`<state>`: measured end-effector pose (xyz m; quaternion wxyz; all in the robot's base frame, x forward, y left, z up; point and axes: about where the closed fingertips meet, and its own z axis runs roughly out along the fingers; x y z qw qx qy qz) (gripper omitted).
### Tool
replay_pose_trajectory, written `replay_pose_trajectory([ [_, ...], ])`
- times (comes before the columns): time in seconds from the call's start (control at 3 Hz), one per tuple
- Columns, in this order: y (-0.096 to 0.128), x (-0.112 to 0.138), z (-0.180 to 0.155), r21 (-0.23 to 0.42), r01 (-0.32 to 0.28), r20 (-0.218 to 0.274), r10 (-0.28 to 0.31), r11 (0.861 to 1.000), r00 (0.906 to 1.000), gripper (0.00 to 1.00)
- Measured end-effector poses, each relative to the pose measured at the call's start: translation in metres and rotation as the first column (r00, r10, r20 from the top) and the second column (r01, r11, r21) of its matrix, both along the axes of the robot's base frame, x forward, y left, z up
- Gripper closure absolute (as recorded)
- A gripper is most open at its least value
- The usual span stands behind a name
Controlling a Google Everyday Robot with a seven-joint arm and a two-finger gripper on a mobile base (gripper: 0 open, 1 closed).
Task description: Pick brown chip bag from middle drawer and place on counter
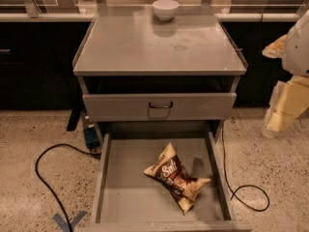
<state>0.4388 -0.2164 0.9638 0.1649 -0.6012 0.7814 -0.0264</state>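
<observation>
The brown chip bag [176,178] lies crumpled on the floor of the open middle drawer [120,197], right of its middle, with its tan ends pointing up-left and down-right. The grey counter [130,47] tops the cabinet above it. My gripper [284,111] hangs with the pale arm at the right edge of the view. It is beside the cabinet at about the height of the upper drawer, and well above and to the right of the bag. It holds nothing that I can see.
A white bowl [165,8] stands at the back of the counter. The closed upper drawer front [159,106] with its dark handle overhangs the back of the open drawer. Black cables [43,178] lie on the speckled floor on both sides. A pale ledge with dark cabinet fronts [38,17] runs behind.
</observation>
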Motion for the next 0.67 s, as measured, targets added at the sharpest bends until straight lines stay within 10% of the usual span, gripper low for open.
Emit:
replay_pose_trajectory([
  [0.67, 0.01, -0.006, -0.116, 0.06, 0.008, -0.04, -0.006, 0.998, 0.9992, 0.0],
])
